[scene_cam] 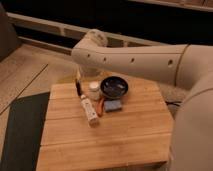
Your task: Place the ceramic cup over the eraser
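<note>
The ceramic cup (pixel 94 90) is small, squat and off-white. It stands upright on the wooden table (pixel 120 135) near the far edge, just left of the round black bowl (pixel 114 86). The eraser (pixel 77 88), a narrow black bar, lies just left of the cup, separate from it. My gripper (pixel 82 75) hangs from the white arm above the table's far left edge, just above and behind the eraser and the cup. It holds nothing that I can see.
A longer white bar with dark dots (pixel 89 110) lies in front of the cup. A blue square pad (pixel 113 105) and a thin orange object (pixel 101 105) lie in front of the bowl. A dark mat (pixel 20 130) covers the floor at the left.
</note>
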Available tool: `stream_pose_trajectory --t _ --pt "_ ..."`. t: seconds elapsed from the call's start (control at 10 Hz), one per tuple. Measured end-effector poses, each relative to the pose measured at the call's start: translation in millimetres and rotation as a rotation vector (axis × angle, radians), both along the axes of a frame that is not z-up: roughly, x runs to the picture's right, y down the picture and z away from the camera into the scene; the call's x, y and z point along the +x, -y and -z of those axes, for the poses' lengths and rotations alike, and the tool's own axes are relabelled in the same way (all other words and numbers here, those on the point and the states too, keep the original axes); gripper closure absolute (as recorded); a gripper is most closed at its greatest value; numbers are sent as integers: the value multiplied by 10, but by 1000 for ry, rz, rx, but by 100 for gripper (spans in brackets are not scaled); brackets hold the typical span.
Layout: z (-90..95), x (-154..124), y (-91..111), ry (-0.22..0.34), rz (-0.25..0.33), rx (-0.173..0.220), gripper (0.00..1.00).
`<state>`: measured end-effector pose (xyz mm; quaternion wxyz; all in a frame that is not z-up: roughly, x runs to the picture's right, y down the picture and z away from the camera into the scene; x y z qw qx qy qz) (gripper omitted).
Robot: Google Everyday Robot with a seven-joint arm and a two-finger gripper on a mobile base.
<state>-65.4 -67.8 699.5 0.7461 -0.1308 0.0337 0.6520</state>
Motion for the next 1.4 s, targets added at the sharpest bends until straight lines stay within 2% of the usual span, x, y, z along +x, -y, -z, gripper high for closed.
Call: stream_pose_trajectory --t 0.3,0.4,0.7,0.8,1.0,1.1,1.2,1.4 --pt "14 -50 -7 9 5 1 35" --pt "-73 31 -60 -21 5 -13 35" --pt "-491 422 -45 -133 -22 -29 35" --pt "-730 518 5 -146 -56 -34 35" --pt "-1027 439 36 -108 -102 -48 35" --pt "-1262 374 8 -70 -142 -71 35" --pt "-1404 366 -45 -54 -160 -92 35" --pt "-1671 389 -207 -36 -162 -142 35"
